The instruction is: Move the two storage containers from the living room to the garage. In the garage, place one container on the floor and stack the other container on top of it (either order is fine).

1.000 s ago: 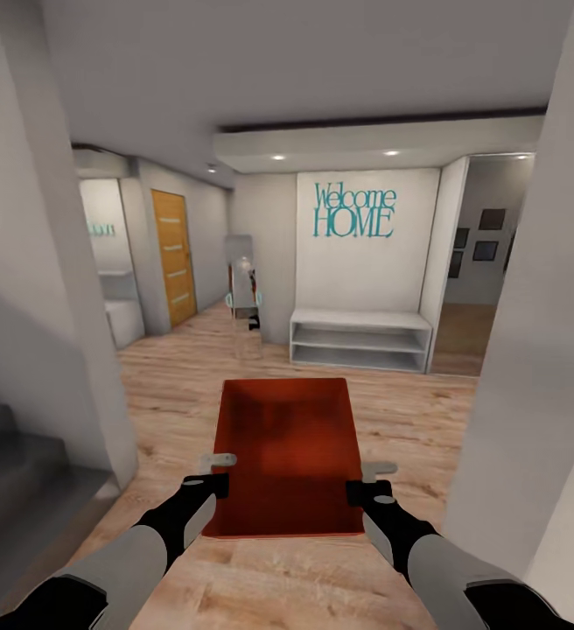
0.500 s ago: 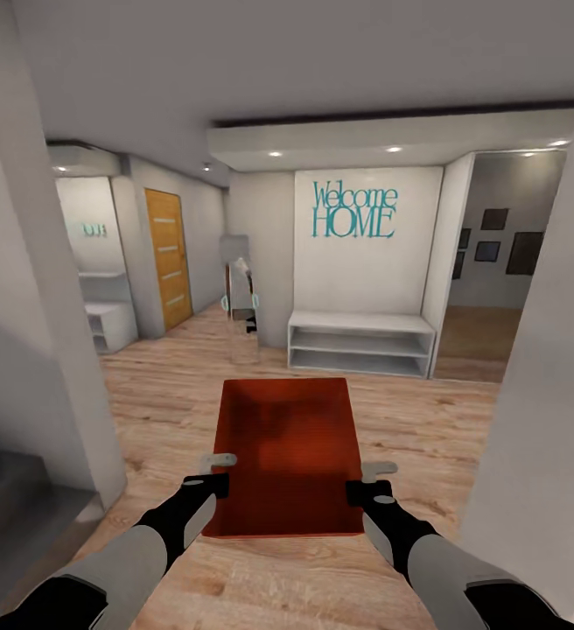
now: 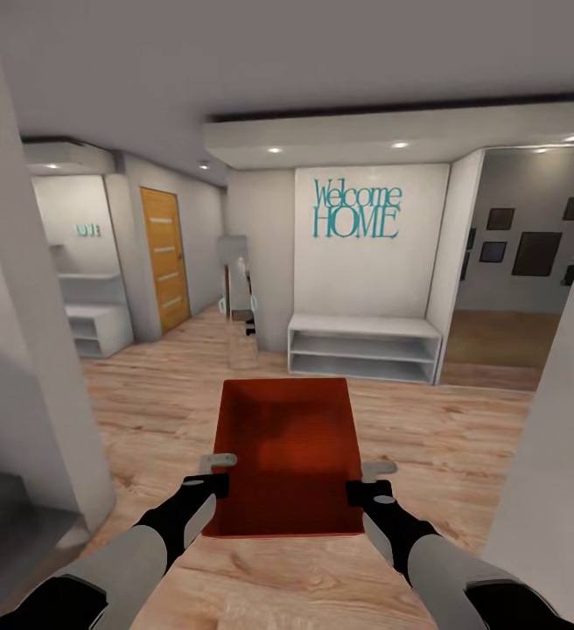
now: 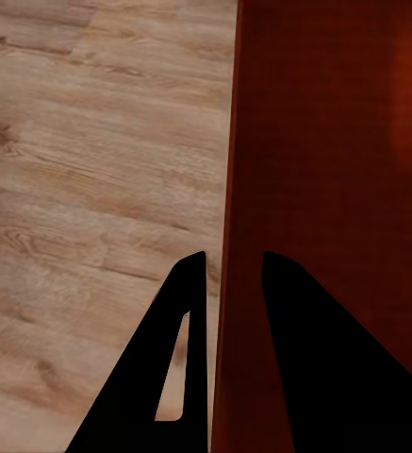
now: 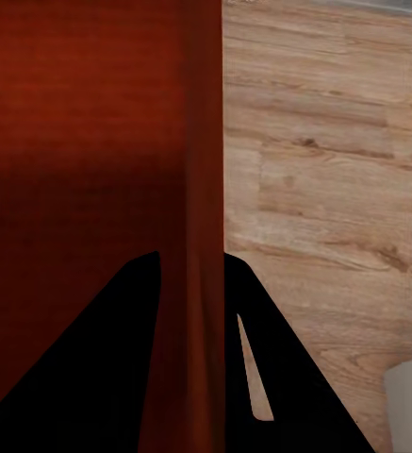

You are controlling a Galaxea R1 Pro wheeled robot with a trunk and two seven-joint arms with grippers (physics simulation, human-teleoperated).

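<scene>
Entrance hall, seen from the head camera. The wood plank floor [image 3: 164, 402] runs ahead to a wall lettered "Welcome HOME" [image 3: 355, 210] at 12 o'clock, with a low white shelf bench [image 3: 363, 346] beneath it. An orange door [image 3: 164, 257] stands at 10 o'clock, and a side room hung with dark picture frames [image 3: 534, 252] opens at 2 o'clock. Pale pillars flank the view at 9 and 3 o'clock.

1 storage container [image 3: 289, 455] is carried level at 6 o'clock, clear of the floor, open top upward and empty. The left gripper [image 3: 220, 486] pinches the container's left long wall and the right gripper [image 3: 353, 493] its right long wall, each with 1 finger inside and 1 outside, near the end closest to the robot. Both wrist views confirm the wall clamped between the jaws.

Handling, as a judgement: the bin looks light and rigid, yet its thin, smooth walls may flex or slip, so opposed holds on the 2 long walls suit it.
</scene>
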